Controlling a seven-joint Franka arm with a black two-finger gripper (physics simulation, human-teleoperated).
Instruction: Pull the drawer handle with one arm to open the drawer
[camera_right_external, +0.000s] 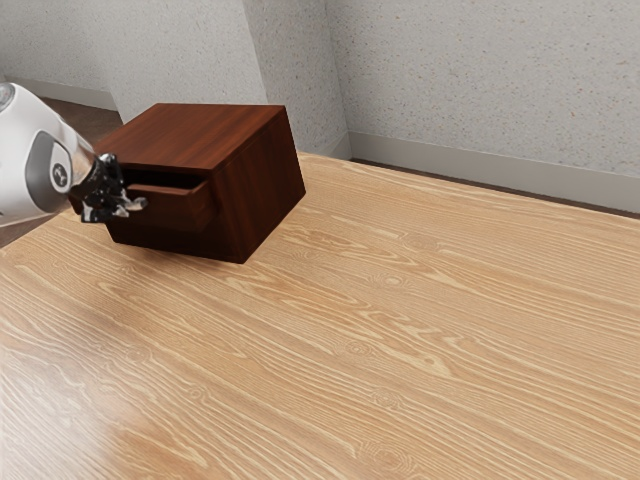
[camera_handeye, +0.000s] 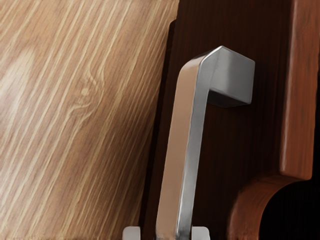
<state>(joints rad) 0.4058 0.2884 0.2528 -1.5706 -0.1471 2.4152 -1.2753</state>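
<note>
A dark wooden cabinet (camera_right_external: 225, 140) stands on the table at the exterior view's upper left. Its drawer front (camera_right_external: 178, 208) sticks out a little from the cabinet's face. My gripper (camera_right_external: 124, 203) is at that front, where the metal handle is. In the wrist view the brushed steel handle (camera_handeye: 187, 150) runs up from between my two light fingertips (camera_handeye: 131, 233), which sit against it from both sides. Behind the handle is the dark drawer front (camera_handeye: 240, 140), with the cabinet's lighter frame (camera_handeye: 300, 90) beside it.
The light wooden table (camera_right_external: 400, 330) stretches wide toward the exterior view's right and front. Grey walls with a pale skirting board (camera_right_external: 500, 165) stand behind the table. My white arm (camera_right_external: 30, 160) comes in at the left edge.
</note>
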